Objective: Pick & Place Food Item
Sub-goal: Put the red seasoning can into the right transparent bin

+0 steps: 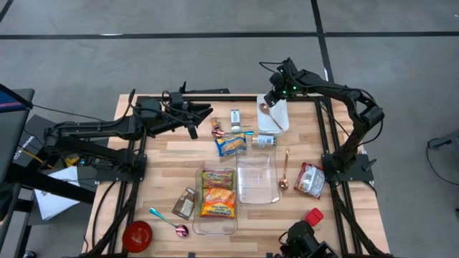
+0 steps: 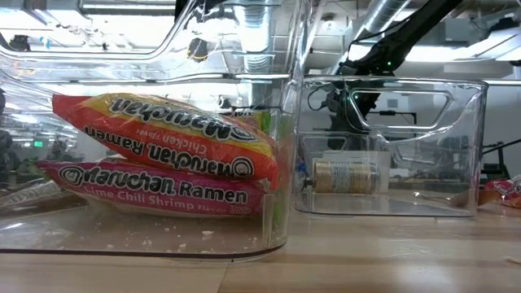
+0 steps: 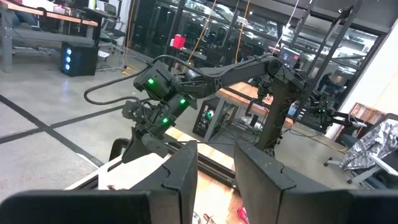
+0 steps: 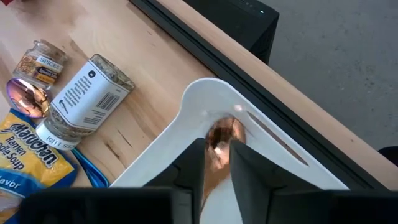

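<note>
Wooden slat table [image 1: 165,154]: left gripper [image 1: 203,112] waits at the back-left, its 2 fingers slightly apart and empty. Right gripper [image 4: 217,163] at the back-right has let go of a copper spoon [image 4: 222,134] in the white rectangular tray [image 4: 186,121]. Looks like placing; next, open fully and lift clear.

Beyond my dark right claw [image 4: 217,163] fingers gleams a copper spoon [image 4: 219,138] in a white tray [image 4: 273,163], pale wood table [image 4: 140,74] grain beside it.

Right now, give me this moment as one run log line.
right gripper: over white tray, jaws empty, copper spoon in tray | left gripper: raised, waiting | two ramen packs in clear bin
</note>
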Motion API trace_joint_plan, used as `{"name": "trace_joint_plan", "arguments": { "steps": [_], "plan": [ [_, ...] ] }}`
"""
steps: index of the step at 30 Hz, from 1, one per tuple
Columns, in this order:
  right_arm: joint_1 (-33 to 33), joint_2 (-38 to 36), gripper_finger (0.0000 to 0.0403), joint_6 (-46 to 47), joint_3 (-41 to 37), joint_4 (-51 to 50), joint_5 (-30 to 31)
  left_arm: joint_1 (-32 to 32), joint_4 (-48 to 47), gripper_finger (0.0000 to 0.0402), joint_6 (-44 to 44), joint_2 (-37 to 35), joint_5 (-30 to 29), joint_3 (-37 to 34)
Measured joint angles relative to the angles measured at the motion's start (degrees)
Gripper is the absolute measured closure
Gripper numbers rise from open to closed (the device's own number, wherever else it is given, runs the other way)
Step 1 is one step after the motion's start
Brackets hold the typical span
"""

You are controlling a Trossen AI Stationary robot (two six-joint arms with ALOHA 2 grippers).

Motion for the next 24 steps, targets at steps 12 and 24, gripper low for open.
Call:
{"name": "trace_joint_plan", "arguments": {
  "steps": [12,24],
  "plan": [
    [0.0,-4.9,0.0301,1.8,0.0,0.6,-0.5,0.0,-0.1,0.0302,0.0,0.0,0.0,0.0],
    [0.1,-15.9,0.0301,7.5,0.0,-5.4,-0.6,0.0,-0.1,0.0302,0.0,0.0,0.2,0.0]
  ]
}}
